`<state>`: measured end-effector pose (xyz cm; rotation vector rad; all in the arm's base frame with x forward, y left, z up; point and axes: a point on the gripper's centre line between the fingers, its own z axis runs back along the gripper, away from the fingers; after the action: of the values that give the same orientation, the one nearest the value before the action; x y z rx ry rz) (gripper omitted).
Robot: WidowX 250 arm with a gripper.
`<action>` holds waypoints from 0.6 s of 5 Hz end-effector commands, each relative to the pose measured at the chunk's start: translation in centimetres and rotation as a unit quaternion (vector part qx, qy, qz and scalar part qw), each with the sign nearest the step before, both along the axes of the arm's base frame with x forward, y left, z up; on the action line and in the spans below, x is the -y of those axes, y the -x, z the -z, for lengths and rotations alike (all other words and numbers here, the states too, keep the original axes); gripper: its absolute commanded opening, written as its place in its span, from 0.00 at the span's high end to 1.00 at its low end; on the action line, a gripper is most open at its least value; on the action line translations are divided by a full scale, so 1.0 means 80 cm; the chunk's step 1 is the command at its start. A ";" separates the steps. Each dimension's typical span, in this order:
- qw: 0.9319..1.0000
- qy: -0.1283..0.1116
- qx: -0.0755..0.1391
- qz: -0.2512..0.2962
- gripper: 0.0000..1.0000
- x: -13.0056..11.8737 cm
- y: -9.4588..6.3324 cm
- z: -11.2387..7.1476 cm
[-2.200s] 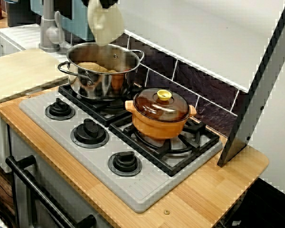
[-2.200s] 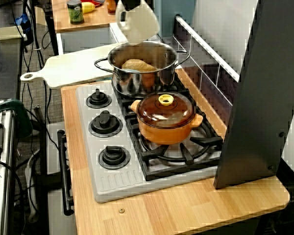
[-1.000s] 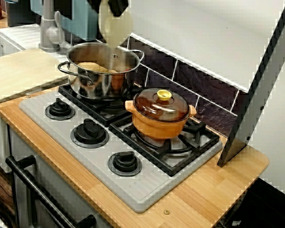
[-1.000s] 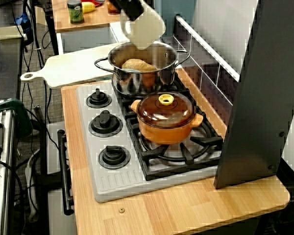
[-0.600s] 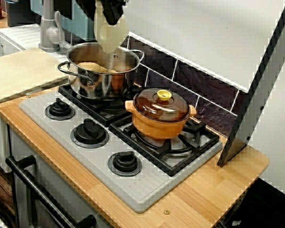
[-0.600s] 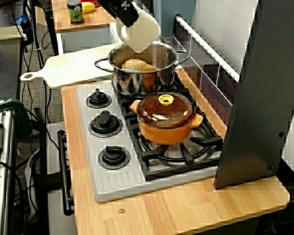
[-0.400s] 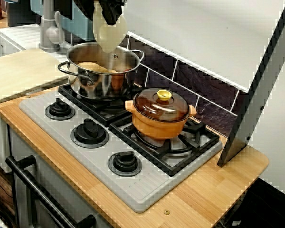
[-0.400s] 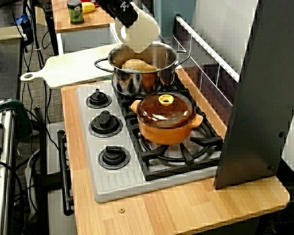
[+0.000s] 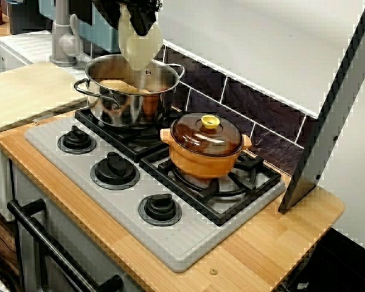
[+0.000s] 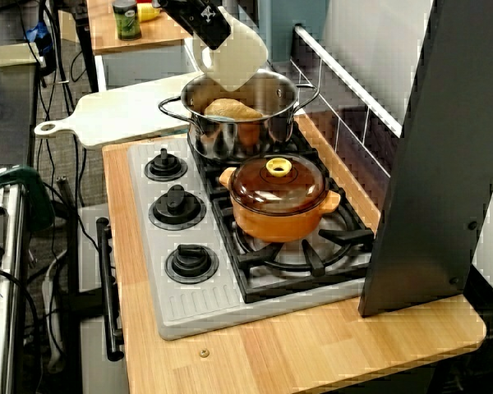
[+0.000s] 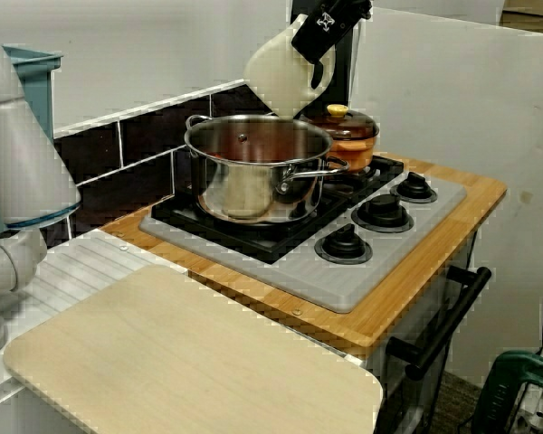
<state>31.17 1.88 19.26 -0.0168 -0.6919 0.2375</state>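
Jug [image 11: 279,77] (in gripper [image 11: 313,38]) aslant; wide end toward pot [image 11: 253,185]

Light wooden counter [image 9: 274,243] stretching from the left edge to the lower right of the view from the front corner, mostly taken up by a grey cooktop [image 9: 188,240] lying flat on it, three black knobs [image 9: 114,169] in a row along the near side. On the black grates behind them: a steel pot [image 9: 128,103] upright at upper left and, close beside it, a lidded orange casserole [image 9: 204,159] at centre. At right, a dark slanted panel [image 9: 328,128] footed on the bare wood; at the left edge, a pale cutting board [image 9: 24,97] meeting the counter's end.
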 end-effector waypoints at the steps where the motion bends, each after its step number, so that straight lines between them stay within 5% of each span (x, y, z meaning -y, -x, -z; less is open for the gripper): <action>1: 1.000 -0.014 0.028 -0.002 1.00 0.005 -0.006 -0.007; 3: 1.000 -0.020 0.022 -0.002 1.00 0.010 -0.005 0.002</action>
<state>31.05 1.11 17.99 0.0163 -0.7140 0.2323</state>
